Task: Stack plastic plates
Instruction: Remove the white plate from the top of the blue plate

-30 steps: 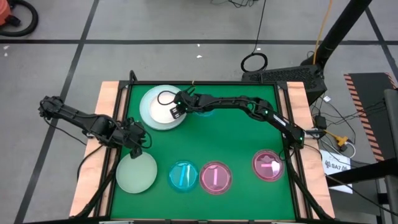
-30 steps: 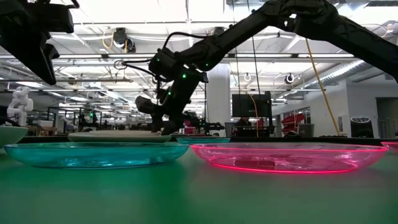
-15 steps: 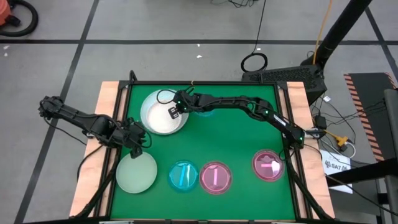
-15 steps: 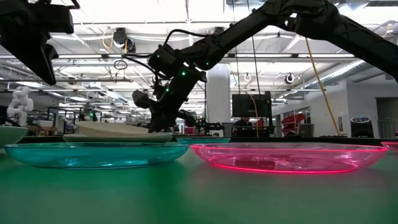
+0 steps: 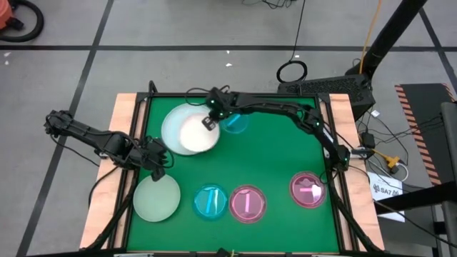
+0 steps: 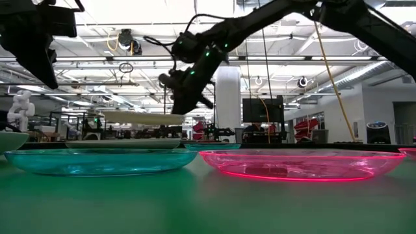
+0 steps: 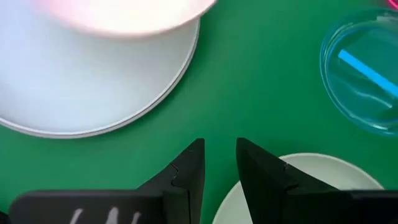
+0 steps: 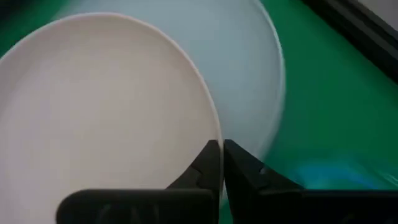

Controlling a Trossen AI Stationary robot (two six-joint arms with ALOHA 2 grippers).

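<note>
My right gripper (image 5: 209,122) is shut on a white plate (image 5: 196,134), held above a stack of pale plates (image 5: 171,123) at the table's far left. In the low view the white plate (image 6: 140,117) hangs level over the stack (image 6: 123,143). My left gripper (image 5: 158,168) is narrowly open and empty, hovering between the stack and a pale green plate (image 5: 157,198) lying flat at the near left. Its fingers (image 7: 189,174) stand over bare table at that plate's rim (image 7: 311,168). My right gripper pinches the white plate's rim (image 8: 210,134) between its two fingers, on the plate's far right side. The fingers come slanting down from the table's right. The plate is lifted clear of the stack and sits about level.
A small cyan plate (image 5: 234,123) lies just right of my right gripper. A cyan plate (image 5: 211,201) and two pink plates (image 5: 248,203) (image 5: 308,190) lie along the near edge. The middle of the green table (image 5: 264,160) is bare.
My right gripper has risen and gone a little toward the table's far right with the white plate. First the plate's held edge tipped up off the stack; now the whole plate hangs level and clear above it, shifted slightly right.
</note>
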